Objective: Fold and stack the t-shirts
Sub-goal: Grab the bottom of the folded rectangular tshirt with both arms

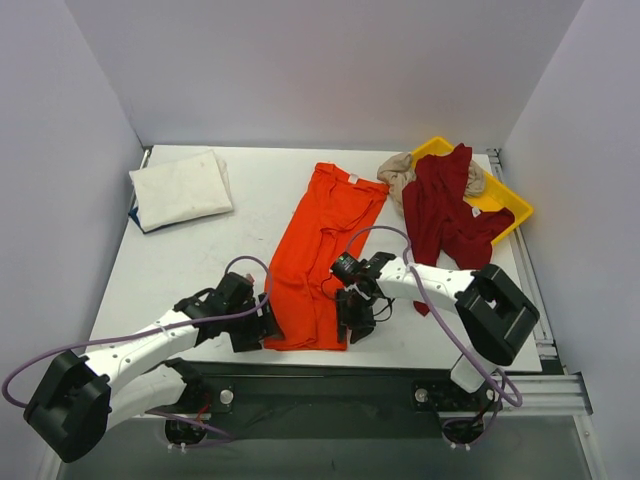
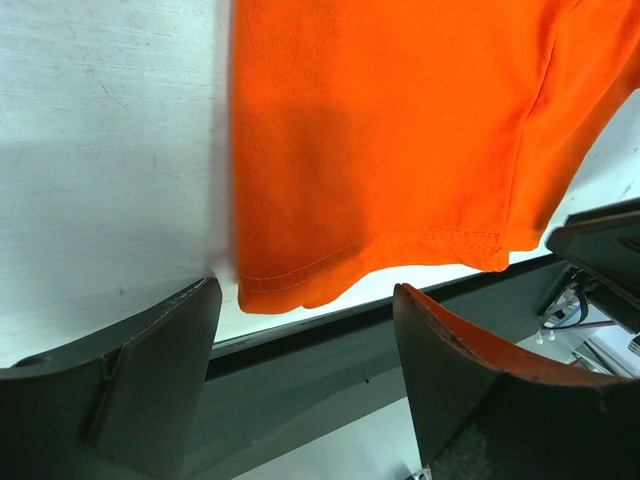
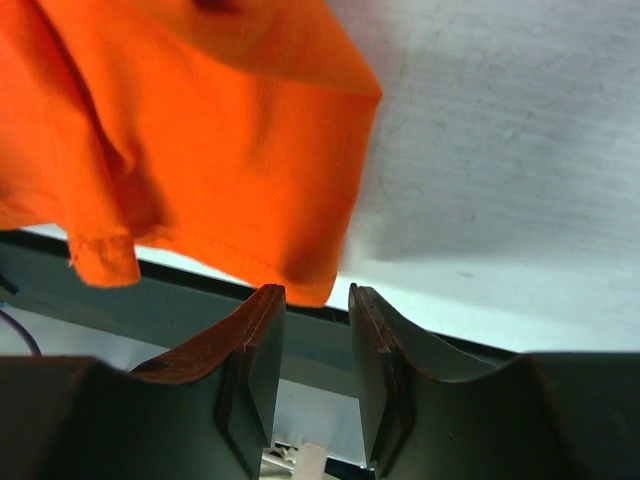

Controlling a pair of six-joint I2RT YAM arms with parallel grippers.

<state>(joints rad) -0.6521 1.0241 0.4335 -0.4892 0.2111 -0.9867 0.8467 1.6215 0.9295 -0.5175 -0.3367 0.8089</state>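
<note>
Orange t-shirt [image 3: 200, 130] corner sits, seemingly, between narrowly parted pincer [image 3: 315, 293] tips.

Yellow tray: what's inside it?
A dark red t-shirt lies crumpled in the yellow tray, spilling over its near edge onto the table. A beige t-shirt pokes out beside it. Whatever lies beneath them is hidden.

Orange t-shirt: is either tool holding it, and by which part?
Nothing is held yet. The left tool gapes wide at one near hem corner of the orange t-shirt; the right tool stands narrow at the other, a gap showing, no cloth pinched.
</note>
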